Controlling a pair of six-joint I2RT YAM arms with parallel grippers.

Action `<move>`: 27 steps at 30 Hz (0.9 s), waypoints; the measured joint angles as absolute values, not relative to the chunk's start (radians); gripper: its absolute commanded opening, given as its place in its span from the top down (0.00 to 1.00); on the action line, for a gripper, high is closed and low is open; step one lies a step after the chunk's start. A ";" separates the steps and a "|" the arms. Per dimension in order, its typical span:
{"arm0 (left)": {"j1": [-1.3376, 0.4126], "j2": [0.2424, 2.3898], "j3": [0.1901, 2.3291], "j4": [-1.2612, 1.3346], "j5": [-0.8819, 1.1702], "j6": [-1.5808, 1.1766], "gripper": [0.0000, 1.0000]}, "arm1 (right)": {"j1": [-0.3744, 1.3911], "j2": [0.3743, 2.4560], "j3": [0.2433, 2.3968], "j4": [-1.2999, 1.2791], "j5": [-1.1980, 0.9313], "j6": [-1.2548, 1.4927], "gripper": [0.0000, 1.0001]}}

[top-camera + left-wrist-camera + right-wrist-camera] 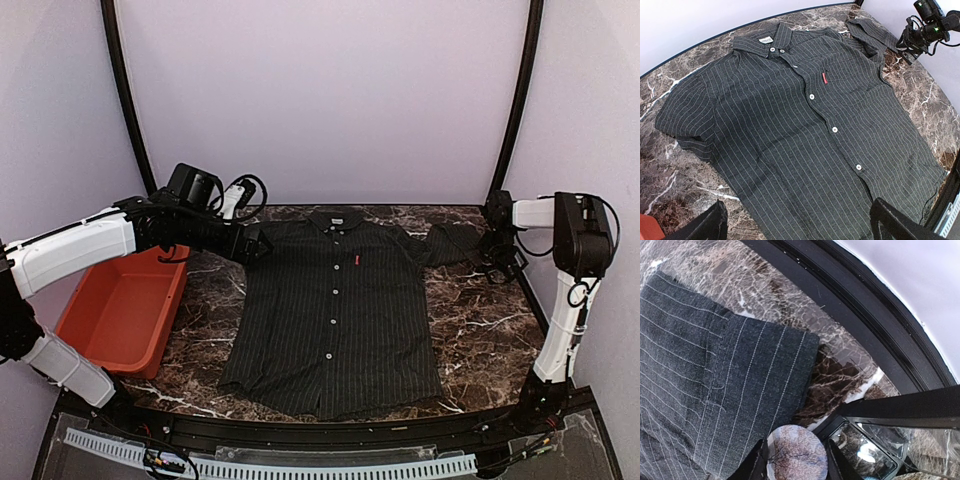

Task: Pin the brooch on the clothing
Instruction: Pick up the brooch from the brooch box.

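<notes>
Left of the shirt (335, 320) we see an orange bin (115, 310) at the edge of the dark marbled surface (480, 330). The left arm (75, 245) stretches above that bin to the shirt's sleeve on its own side. There the left jaws stand wide, the dark fingers (702, 226) far apart with nothing between them.

The shirt lies flat and front up in the middle of the surface, with its collar toward the far wall. It is buttoned down the front with white buttons (811, 96) and has a small red tag (824, 77) on the chest.

At the shirt's other sleeve we find the right jaws, low and just past the hem. They are narrowed on the brooch (796, 454), a round pale disc with a branching pattern, and its edges meet both fingers (759, 462). The brooch sits just beside the sleeve's corner. We cannot tell whether it touches the surface.
</notes>
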State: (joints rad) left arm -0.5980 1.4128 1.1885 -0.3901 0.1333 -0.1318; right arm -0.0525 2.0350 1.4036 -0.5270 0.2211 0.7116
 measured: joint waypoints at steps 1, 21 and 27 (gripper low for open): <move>-0.598 1.413 1.188 -0.390 0.133 -0.132 0.01 | -0.052 2.035 1.404 -0.527 0.221 0.712 0.65; -0.598 1.413 1.188 -0.390 0.134 -0.132 0.01 | -0.052 2.017 1.404 -0.525 0.205 0.711 0.80; -0.598 1.413 1.188 -0.390 0.134 -0.132 0.01 | -0.052 2.015 1.404 -0.519 0.197 0.710 0.89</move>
State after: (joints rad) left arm -0.5980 1.4128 1.1885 -0.3901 0.1337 -0.1318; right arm -0.0525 2.0148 1.4040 -0.5190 0.1974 0.7105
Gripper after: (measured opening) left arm 0.990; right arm 0.150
